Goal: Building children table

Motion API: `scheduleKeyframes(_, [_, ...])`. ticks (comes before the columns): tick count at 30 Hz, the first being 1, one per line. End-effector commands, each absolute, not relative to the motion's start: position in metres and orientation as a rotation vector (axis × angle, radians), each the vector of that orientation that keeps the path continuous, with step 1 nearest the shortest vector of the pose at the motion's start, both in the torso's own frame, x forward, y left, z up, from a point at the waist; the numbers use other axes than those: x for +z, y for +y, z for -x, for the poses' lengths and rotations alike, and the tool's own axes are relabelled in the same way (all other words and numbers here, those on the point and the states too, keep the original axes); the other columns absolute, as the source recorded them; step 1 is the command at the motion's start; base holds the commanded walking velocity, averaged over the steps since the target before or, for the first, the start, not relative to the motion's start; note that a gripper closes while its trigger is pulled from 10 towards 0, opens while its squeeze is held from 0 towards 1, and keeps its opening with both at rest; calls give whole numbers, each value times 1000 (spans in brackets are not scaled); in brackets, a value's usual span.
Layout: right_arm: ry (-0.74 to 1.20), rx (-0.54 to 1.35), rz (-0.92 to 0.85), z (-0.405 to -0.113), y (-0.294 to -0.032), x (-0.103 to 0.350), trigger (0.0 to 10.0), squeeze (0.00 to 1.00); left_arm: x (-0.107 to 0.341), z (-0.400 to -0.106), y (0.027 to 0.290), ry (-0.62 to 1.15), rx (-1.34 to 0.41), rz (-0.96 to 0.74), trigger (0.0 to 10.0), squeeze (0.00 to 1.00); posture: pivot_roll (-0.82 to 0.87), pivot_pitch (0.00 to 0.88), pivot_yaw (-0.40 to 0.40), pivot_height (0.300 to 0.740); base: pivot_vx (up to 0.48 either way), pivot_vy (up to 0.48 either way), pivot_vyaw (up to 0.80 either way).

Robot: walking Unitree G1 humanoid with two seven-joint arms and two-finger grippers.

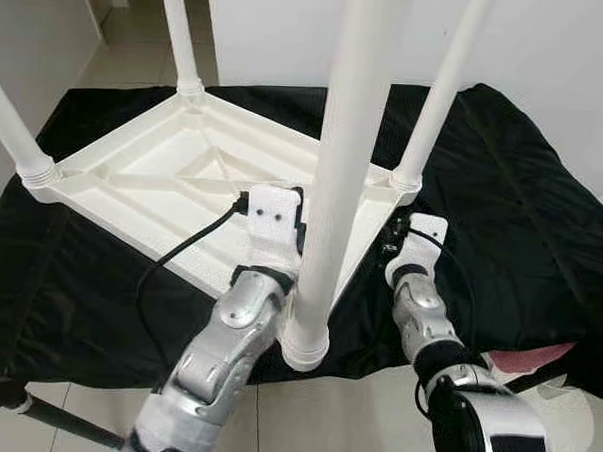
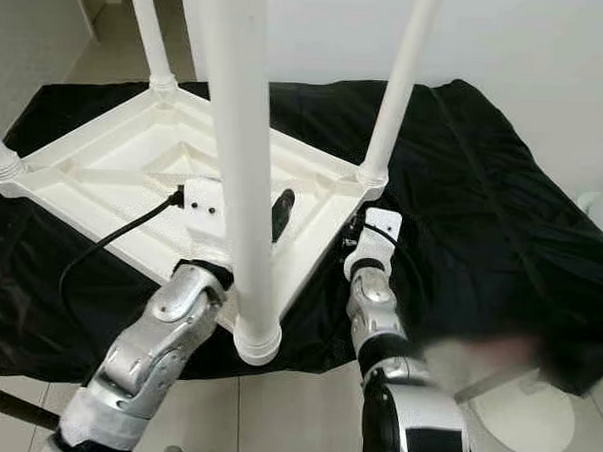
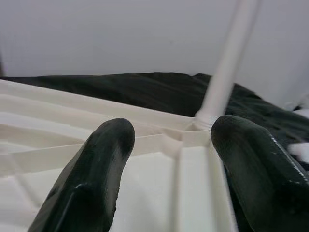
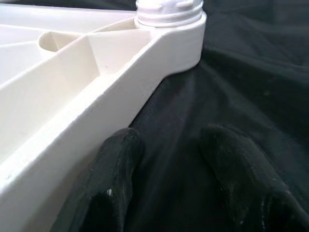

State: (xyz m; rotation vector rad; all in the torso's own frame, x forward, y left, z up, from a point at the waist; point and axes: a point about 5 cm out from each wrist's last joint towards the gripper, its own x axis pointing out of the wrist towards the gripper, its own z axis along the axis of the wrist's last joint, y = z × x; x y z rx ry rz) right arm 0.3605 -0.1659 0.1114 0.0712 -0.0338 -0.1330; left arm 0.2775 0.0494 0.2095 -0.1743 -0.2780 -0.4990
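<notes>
A white plastic children's table [image 1: 154,170] lies upside down on a black cloth [image 1: 512,215], with its legs pointing up. The nearest leg [image 1: 339,168] rises close in front of me from the near corner socket [image 1: 304,348]. My left gripper [image 3: 169,135] is open over the table's ribbed underside, just behind that leg; one black finger [image 2: 280,210] shows beside it. My right gripper [image 4: 169,140] is open too, low over the cloth, alongside the table's right rim [image 4: 120,92] and short of the corner that holds the right-hand leg [image 1: 437,102].
The cloth covers a low surface against a white wall [image 1: 550,47]. A black cable [image 1: 180,251] runs from my left wrist across the table rim. Tiled floor [image 1: 333,418] lies below, with a black pole [image 1: 63,421] at lower left and a white round object [image 2: 523,416] at lower right.
</notes>
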Motion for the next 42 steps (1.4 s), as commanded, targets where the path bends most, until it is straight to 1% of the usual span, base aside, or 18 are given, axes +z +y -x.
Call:
scheduleKeyframes(1, [-48,-135,-56,-356,-171,109,10000,0,211,-270,45,-296,-723,143,10000,0,51,111,34,740,0,0,0])
scheduleKeyframes(4, [-92,-149,-48,-348,-182,112,10000,0,209,-270,55,-286,-751,115,10000,0,32,104,44,740,0,0,0])
scheduleKeyframes(8, [-123,-154,-50,-343,-188,114,10000,0,209,-269,61,-283,-766,97,10000,0,27,102,47,740,0,0,0])
scheduleKeyframes(9, [-175,-161,-123,-332,-198,123,10000,0,208,-261,73,-268,-853,47,10000,0,27,102,47,740,0,0,0])
scheduleKeyframes(10, [-175,-161,-123,-332,-198,123,10000,0,208,-261,73,-268,-853,47,10000,0,27,102,47,740,0,0,0])
scheduleKeyframes(11, [-213,-156,-167,-324,-207,133,10000,0,206,-254,81,-248,-924,-7,10000,0,3,101,51,740,0,0,0])
scheduleKeyframes(15, [-246,-136,-162,-316,-213,142,10000,0,200,-249,88,-185,-991,-17,10000,0,-9,101,55,740,0,0,0])
scheduleKeyframes(20, [-252,-98,-140,-307,-216,148,10000,0,191,-244,93,-132,-1045,-56,10000,0,-13,100,55,740,0,0,0])
scheduleKeyframes(24, [-253,23,-81,-292,-211,155,10000,0,179,-241,99,-73,-1114,-109,10000,0,-29,101,63,740,0,0,0])
scheduleKeyframes(29, [-220,101,-69,-280,-206,154,10000,0,169,-239,107,-21,-1167,-151,10000,0,-36,99,69,740,0,0,0])
scheduleKeyframes(30, [-214,112,-63,-278,-204,153,10000,0,167,-239,110,-12,-1170,-153,10000,361,-37,97,70,740,0,0,0])
scheduleKeyframes(31, [-206,125,-64,-276,-203,153,10000,0,166,-240,114,1,-1169,-156,10000,541,-39,96,72,740,0,0,0])
scheduleKeyframes(34, [-194,140,-66,-273,-201,153,10000,0,165,-240,118,14,-1169,-162,10000,541,-39,96,72,740,0,0,0])
scheduleKeyframes(35, [-189,161,-59,-271,-199,154,10000,0,164,-240,123,31,-1179,-161,10000,1000,-39,96,72,740,0,0,0])
scheduleKeyframes(38, [-182,194,-43,-268,-197,155,10000,0,162,-241,131,54,-1180,-184,10000,1000,-38,98,71,740,0,0,0])
scheduleKeyframes(40, [-171,226,-22,-265,-196,157,10000,0,159,-241,139,66,-1182,-233,10000,1000,-38,98,71,740,0,0,0])
scheduleKeyframes(41, [-164,249,-10,-263,-197,160,10000,0,157,-240,146,89,-1204,-271,10000,773,-46,103,74,740,0,0,0])
scheduleKeyframes(42, [-163,253,-7,-262,-198,161,10000,0,157,-240,147,96,-1212,-279,10000,773,-46,103,74,740,0,0,0])
